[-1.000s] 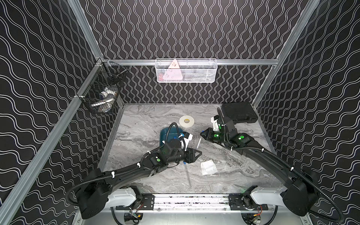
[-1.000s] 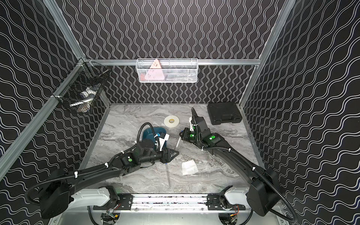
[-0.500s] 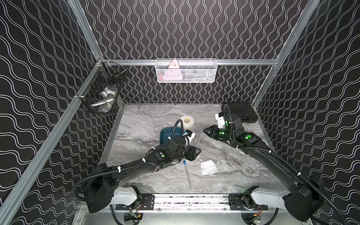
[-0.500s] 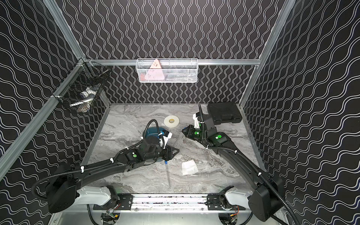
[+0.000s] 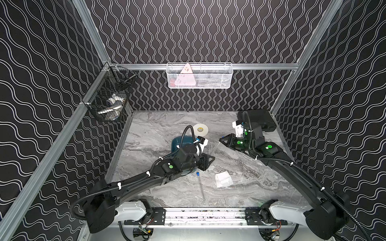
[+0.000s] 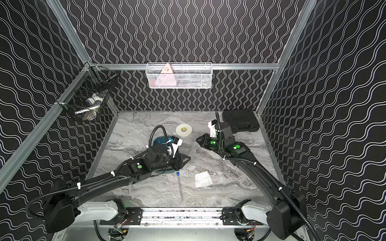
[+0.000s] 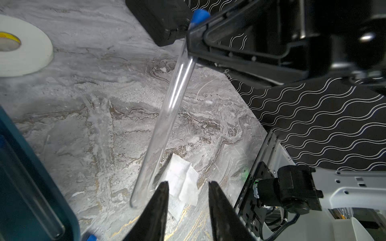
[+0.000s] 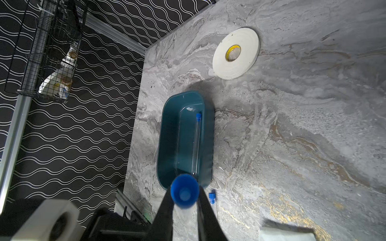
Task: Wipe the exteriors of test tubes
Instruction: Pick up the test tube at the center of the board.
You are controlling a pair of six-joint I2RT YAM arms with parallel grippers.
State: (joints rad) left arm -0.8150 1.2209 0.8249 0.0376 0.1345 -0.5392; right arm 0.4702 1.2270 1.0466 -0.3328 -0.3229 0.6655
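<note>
Both top views: left gripper (image 5: 208,163) at centre, right gripper (image 5: 221,140) right of centre. A clear blue-capped test tube (image 5: 200,185) lies on the grey marble tabletop (image 5: 261,187), lower centre, beside a crumpled white tissue (image 5: 223,179).

Left wrist: left gripper jaws partly apart, empty, beside the round end of a second test tube (image 7: 173,104).

Right wrist: right gripper clamps that tube under its cap; a third test tube (image 8: 196,144) lies in the teal plastic tray (image 8: 167,135).

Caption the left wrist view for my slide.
Right gripper holds a blue-capped test tube slanting toward the left gripper's parted fingers; white tissue lies on the marble table beyond.

Black arms (image 5: 133,183) with green dots (image 5: 170,166), white ties (image 5: 119,184), corrugated cables (image 5: 189,126).
</note>
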